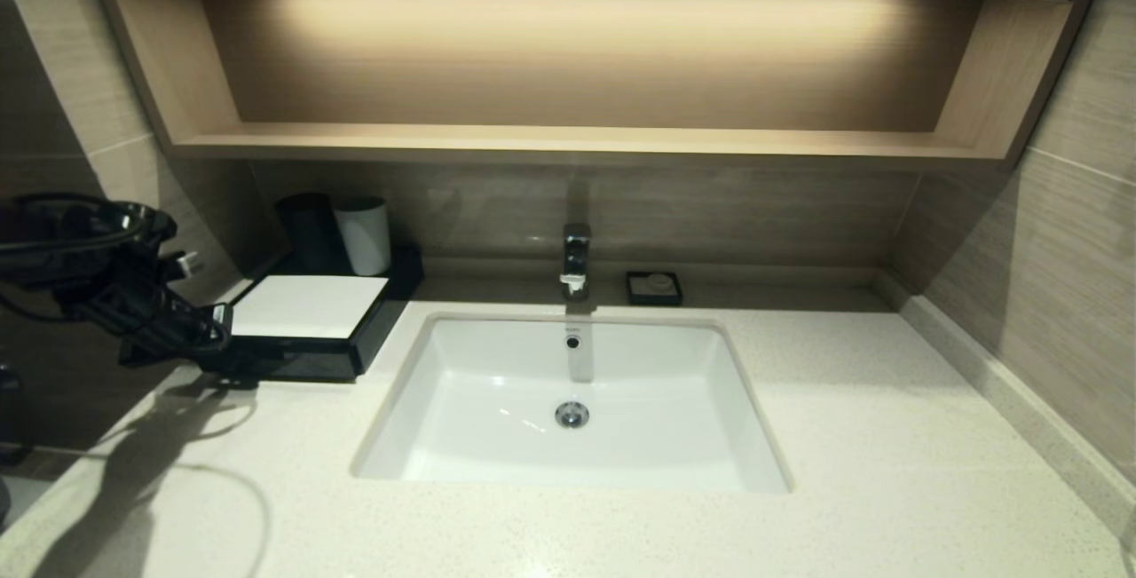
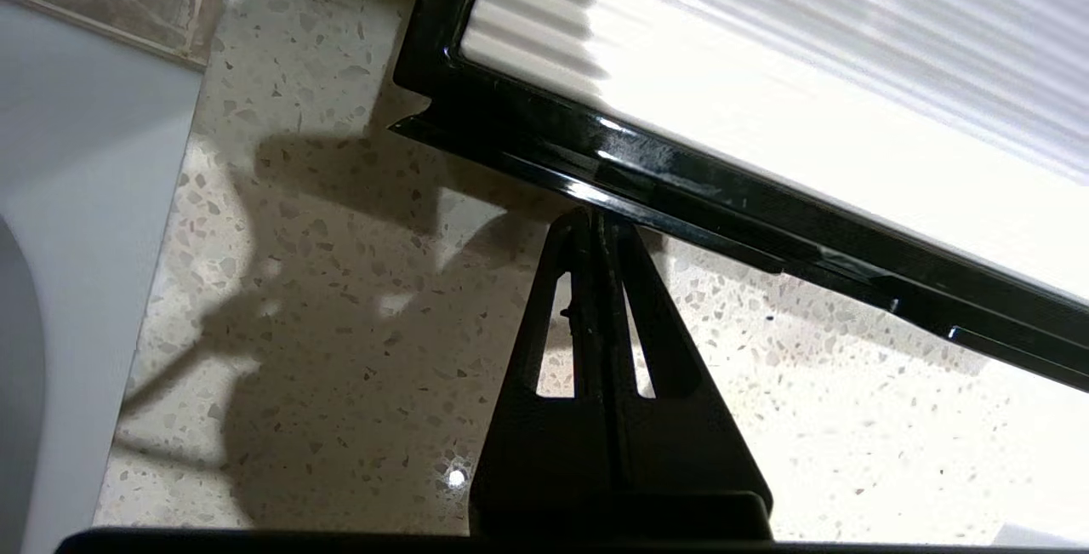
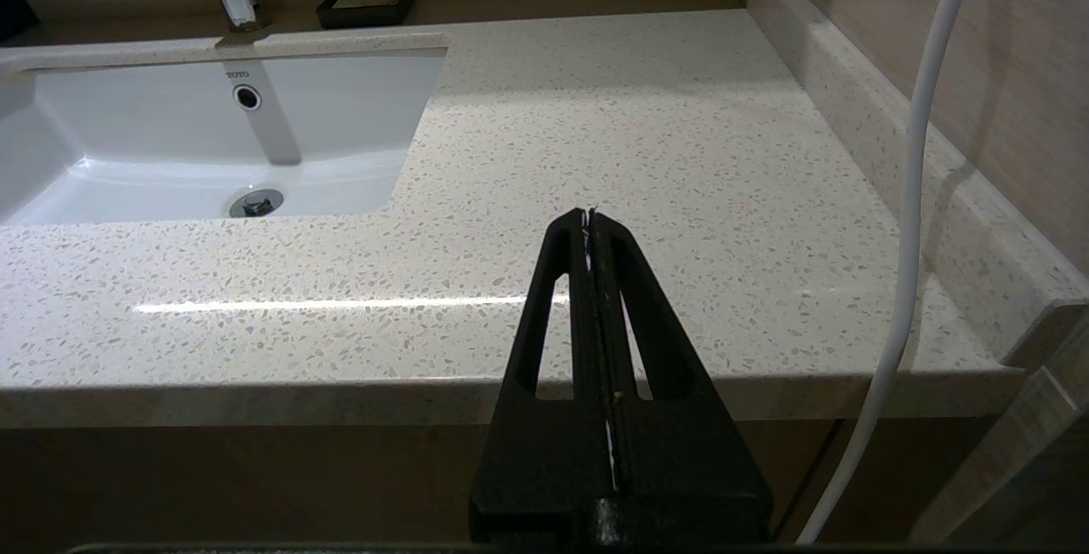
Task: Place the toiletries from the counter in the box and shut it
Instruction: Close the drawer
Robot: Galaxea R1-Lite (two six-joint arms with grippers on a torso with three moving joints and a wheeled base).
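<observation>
Left gripper (image 2: pixel 595 218), fingers pressed together, tips at the box (image 2: pixel 681 188) front edge; long axis along counter (image 2: pixel 340 324); right gripper (image 3: pixel 590 215) closed, empty

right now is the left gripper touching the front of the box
Touching. In the left wrist view the shut left gripper has its tip pressed against the glossy black front edge of the box, with no counter showing between them.

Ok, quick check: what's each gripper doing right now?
Left gripper: shut, holding nothing, tips at the front edge of the box.
Right gripper: shut, empty, parked off the counter edge.
</observation>
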